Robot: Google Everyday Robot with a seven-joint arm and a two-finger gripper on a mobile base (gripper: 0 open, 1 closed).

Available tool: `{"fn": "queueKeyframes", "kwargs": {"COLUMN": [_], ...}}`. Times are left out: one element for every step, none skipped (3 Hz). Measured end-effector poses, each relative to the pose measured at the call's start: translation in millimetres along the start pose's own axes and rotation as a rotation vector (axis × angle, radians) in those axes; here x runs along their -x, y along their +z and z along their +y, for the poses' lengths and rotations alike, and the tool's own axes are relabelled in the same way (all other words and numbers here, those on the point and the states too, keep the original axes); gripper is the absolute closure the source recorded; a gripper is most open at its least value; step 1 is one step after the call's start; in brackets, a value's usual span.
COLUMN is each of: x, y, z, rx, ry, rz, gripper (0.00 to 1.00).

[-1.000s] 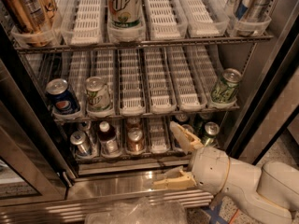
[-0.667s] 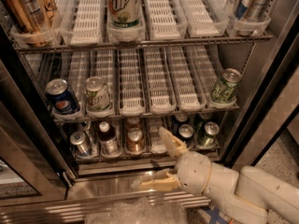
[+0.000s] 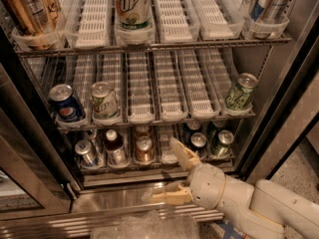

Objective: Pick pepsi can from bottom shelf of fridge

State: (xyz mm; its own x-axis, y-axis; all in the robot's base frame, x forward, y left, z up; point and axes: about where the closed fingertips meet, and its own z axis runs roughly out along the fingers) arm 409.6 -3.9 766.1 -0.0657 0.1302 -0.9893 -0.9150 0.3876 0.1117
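The hand (image 3: 165,172), empty with fingers spread wide at lower centre frame, should shift right and reach in to straddle the pepsi can (image 3: 198,142) on the bottom shelf (image 3: 161,150), clear of the neighbouring green can (image 3: 222,142).

The gripper (image 3: 162,170) is positioned at the front of the bottom shelf (image 3: 102,169) of the fridge (image 3: 279,108), its fingers (image 3: 183,154) spread wide apart, the upper one being held just beside the pepsi can (image 3: 198,142) and the lower one extended over the steel sill (image 3: 112,195).
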Motion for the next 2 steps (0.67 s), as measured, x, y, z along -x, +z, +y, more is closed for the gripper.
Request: {"fn": "queueKeyframes", "kwargs": {"x": [-32.9, -94.3], "y": [-0.5, -1.1], "z": [-3.2, -1.3], "rx": [-0.04, -0.075], "ry": [0.061, 0.178], "rz": [0.019, 0.06], "gripper": [0.0, 0.0]}}
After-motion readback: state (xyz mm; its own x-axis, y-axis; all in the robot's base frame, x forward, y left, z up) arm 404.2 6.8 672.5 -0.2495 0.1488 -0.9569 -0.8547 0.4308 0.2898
